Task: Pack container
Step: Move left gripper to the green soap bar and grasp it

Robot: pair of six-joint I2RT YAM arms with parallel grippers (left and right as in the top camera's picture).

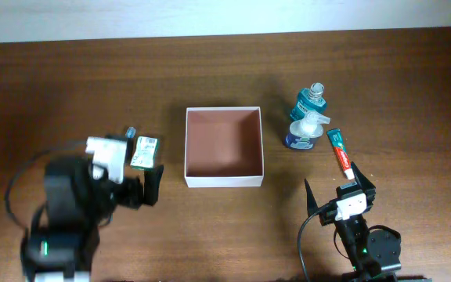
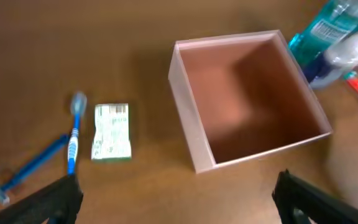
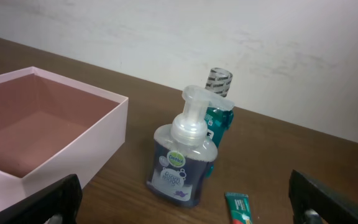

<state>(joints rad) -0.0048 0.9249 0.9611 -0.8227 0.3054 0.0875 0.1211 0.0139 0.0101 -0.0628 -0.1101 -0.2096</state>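
Table bearing the container holds a razor, left wrist view only.

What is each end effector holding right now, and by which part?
Nothing is held. The left end effector and the right end effector are both open with nothing between their fingers. The container is empty.

Even bright light, left wrist view blurred
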